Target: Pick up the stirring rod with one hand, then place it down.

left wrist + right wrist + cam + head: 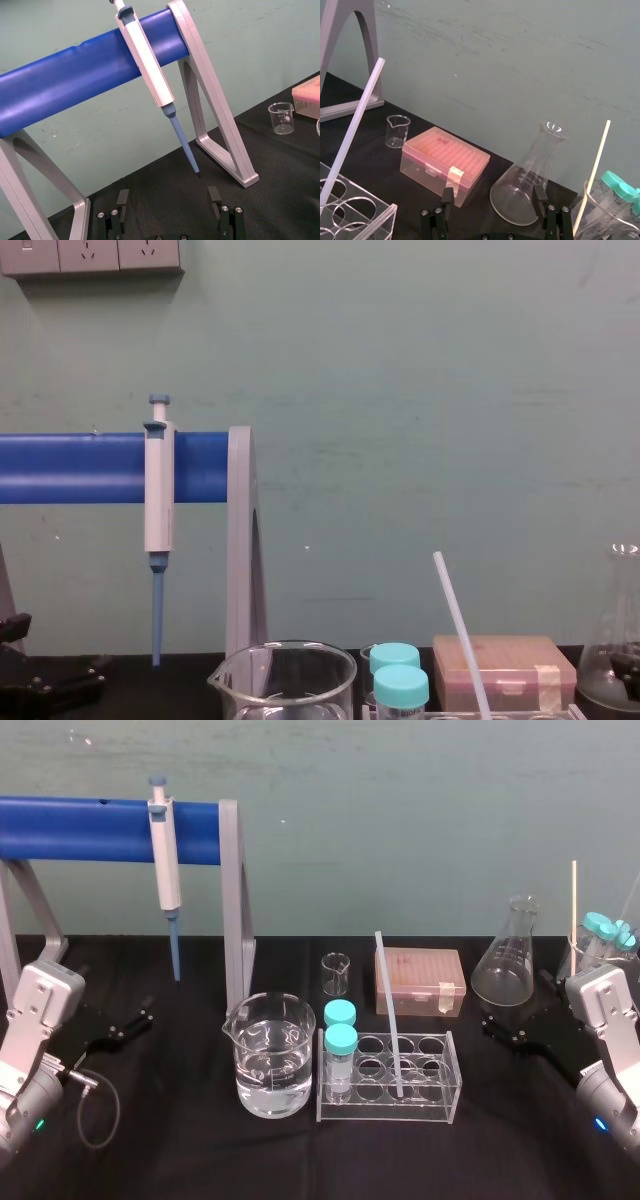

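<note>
Nothing begun, I'd say: the stirring rod [388, 1010] leans untouched in the rack [440, 1105]; left gripper [168, 200] and right gripper [493, 197] sit at opposite bench [180, 1160] edges, jaws spread, empty.

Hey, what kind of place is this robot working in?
Most likely a chemistry lab bench: a pipette hangs on a blue stand, a beaker of clear liquid and a conical flask stand nearby, and a stirring rod leans in a tube rack.

Before me the stirring rod [388, 1010] leans in the rack [440, 1108]; the beaker [268, 1060] stands left of it, the tip box [420, 980] behind, the flask [505, 965] to my far right
</note>
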